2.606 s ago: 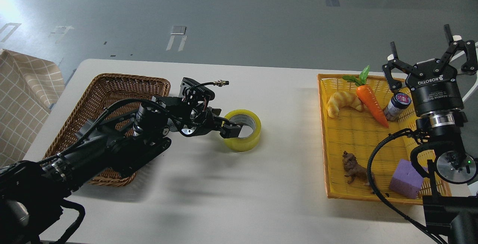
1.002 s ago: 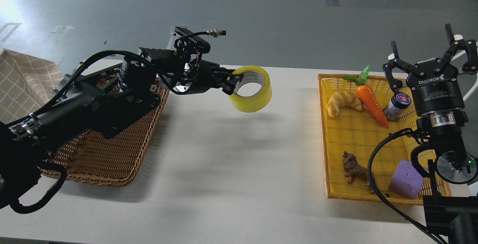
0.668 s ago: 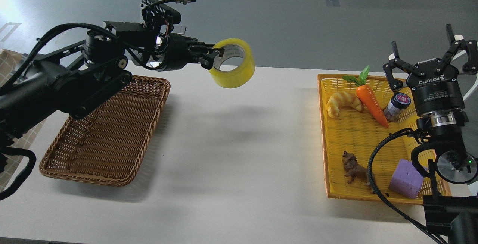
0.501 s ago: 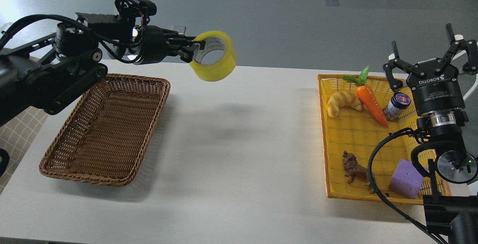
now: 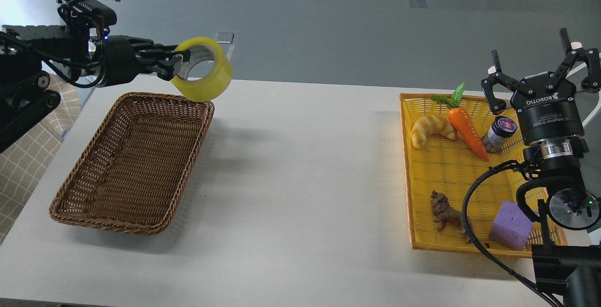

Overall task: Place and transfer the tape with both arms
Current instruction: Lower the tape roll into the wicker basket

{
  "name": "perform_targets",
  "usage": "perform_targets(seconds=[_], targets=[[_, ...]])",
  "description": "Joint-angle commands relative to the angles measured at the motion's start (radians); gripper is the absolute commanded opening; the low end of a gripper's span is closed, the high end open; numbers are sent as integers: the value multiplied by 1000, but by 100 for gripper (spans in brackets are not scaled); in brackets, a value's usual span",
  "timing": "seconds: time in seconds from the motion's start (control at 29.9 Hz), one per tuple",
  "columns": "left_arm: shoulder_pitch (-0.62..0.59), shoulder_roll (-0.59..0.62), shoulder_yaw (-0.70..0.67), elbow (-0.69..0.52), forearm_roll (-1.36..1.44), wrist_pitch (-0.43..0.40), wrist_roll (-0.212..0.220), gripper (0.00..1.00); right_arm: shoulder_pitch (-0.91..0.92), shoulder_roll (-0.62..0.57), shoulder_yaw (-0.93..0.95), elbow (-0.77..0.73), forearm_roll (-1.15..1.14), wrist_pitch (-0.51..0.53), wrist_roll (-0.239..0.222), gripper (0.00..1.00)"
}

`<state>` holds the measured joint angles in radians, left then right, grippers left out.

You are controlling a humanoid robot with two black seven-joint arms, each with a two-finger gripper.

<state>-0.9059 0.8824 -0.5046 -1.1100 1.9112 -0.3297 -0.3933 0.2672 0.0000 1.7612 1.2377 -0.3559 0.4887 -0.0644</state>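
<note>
The tape [image 5: 209, 76], a yellow translucent roll with a grey-white core, hangs in the air above the far right corner of the brown wicker basket [image 5: 94, 203]. My left gripper [image 5: 174, 62] is shut on the roll's left wall, one finger inside the core and one outside. My left arm reaches in from the upper left. My right gripper [image 5: 540, 60] is open and empty, fingers pointing up, above the far right corner of the yellow tray [image 5: 407, 175].
The yellow tray holds a toy croissant [image 5: 431, 128], a carrot [image 5: 465, 128], a small jar [image 5: 498, 133], a brown toy lion [image 5: 446, 211] and a purple block [image 5: 511, 225]. The white table [image 5: 300, 180] lies between basket and tray. A checked cloth [image 5: 19, 157] sits at the left.
My left gripper lifted the tape off the table and carried it up and to the left, from mid-table to above the wicker basket's far corner. The right arm has not moved.
</note>
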Motion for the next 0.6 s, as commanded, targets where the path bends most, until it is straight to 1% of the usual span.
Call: perform_targets(seconds=[0.0,0.07,0.2,0.37,0.4,0.43,0.57], targets=[[61,27,0,5,2,37,-9,0,0,0,0,0,0,0,0,100],[99,38,1,12,3,66,-10,0,0,0,0,0,0,0,0,100],[148,53,1,13,9,95,-10,0,-2,0,0,0,0,0,0,100],[205,55,1,59,9,138,-12,0,-2,0,0,0,0,0,0,100],[211,55,1,65,9,142,-16,0,-2,0,0,0,0,0,0,100],[223,56,1,76,9,153,-31,0,-2,0,0,0,0,0,0,100],[257,56,1,120,9,188,-45,0,-3,0,0,0,0,0,0,100]])
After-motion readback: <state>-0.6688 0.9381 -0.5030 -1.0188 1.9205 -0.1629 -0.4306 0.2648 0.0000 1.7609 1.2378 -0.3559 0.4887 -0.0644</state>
